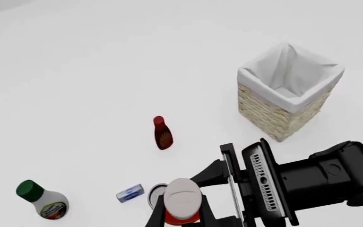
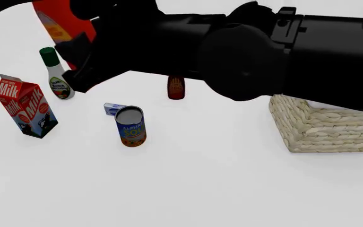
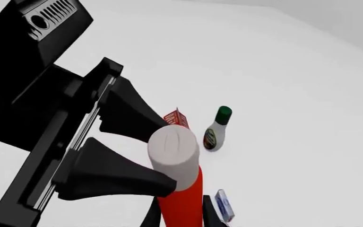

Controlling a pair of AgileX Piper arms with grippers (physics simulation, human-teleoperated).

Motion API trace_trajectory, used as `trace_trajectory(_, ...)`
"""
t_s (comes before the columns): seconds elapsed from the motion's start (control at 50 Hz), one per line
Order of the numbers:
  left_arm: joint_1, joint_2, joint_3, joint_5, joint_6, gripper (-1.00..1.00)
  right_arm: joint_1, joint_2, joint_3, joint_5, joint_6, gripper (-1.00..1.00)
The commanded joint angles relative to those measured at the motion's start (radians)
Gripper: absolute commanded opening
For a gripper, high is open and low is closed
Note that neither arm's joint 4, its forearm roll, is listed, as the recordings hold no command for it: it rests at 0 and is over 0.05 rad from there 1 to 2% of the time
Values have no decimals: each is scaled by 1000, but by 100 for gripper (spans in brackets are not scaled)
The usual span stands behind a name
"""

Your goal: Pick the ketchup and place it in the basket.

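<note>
Noting ketchup point(image 3: 181, 198) raised clear of the table point(image 2: 219, 189), hanging upright with both arms crowding it.

Seeing left gripper point(image 3: 167, 158) in the right wrist view: fingers point(image 3: 115, 182) standing on opposite sides of the white cap point(image 3: 174, 150), tips pressing against it, so clamping the ketchup at the cap.

Seeing right gripper point(image 1: 205, 201) in the left wrist view: reaching in just beside the cap, one finger tip appearing to touch the cap's edge, the other mostly cut off at the frame edge. Flanking the red body closely in its own wrist view too, but contact not resolving; not able to tell whether gripping or merely bracketing.

Finding the bottle lying directly between the fingers of both tools, cap nearest the left gripper's tips, red body running down between the right gripper's tips.

Locating basket point(image 1: 276, 113) well apart from both grippers, on the right arm's side, standing on the table. Holding nothing visible inside the white lining.

Viewing the front camera: right arm point(image 2: 263, 52) blocking much of the upper scene, ketchup showing only as a red strip beyond it.
</note>
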Motion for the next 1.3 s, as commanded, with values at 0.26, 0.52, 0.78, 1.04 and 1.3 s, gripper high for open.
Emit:
trace_trajectory(0.26,-9,-3,-7,-13,-16,100,-16,-22,25,-6,8,-100)
trace_trajectory(0.52,-5,-12,-27,-23,-27,100,-25,-37,38,-8,9,-100)
trace_trajectory(0.78,38,-37,-59,-21,-30,100,-38,-65,81,-26,25,-100)
trace_trajectory(1.04,99,-86,-65,-14,-42,100,-76,-113,128,-34,41,-100)
trace_trajectory(1.3,209,-165,21,-61,-57,100,-154,-142,119,-1,48,-100)
